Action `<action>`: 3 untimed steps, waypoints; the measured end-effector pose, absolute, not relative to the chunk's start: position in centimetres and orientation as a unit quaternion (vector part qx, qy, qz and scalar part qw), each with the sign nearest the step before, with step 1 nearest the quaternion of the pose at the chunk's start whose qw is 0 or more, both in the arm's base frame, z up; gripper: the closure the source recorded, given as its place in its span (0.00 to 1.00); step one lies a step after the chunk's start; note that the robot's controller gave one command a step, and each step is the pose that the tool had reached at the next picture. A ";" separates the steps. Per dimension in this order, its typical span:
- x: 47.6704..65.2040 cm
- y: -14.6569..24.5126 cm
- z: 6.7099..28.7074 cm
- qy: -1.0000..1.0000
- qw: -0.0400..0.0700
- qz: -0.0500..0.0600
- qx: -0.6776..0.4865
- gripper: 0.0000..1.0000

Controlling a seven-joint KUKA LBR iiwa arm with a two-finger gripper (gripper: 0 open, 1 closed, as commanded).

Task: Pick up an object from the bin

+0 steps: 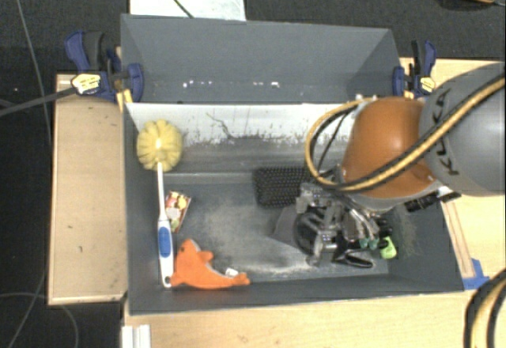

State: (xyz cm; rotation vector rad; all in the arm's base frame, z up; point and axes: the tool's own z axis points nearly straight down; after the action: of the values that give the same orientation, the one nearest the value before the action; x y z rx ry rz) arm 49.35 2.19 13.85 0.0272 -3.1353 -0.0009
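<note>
My gripper [326, 240] is low over the bin floor at the right of the middle, under the orange wrist cover. A black brush-like block [278, 186] lies just up and left of it, partly tucked behind the gripper body. A small green piece [387, 247] sits at the gripper's right side, with a dark thing beside it that I cannot make out. Nothing shows clearly between the fingers.
Along the left wall lies a dish brush with a yellow fluffy head [159, 144] and a white and blue handle [164, 240]. An orange toy [199, 268] lies at the front left. A small multicoloured piece [176, 209] rests beside the brush handle.
</note>
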 end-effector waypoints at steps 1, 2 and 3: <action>49.5 2.2 14.3 -1.000 -0.001 0.000 0.008 0.00; 54.0 -4.5 7.0 -0.996 0.001 0.000 -0.092 0.00; 53.9 -5.9 7.1 -1.000 -0.002 0.000 -0.023 0.00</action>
State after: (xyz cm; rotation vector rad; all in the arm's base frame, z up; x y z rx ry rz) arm 53.86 -5.89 7.08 -0.0710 -3.1441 -0.0014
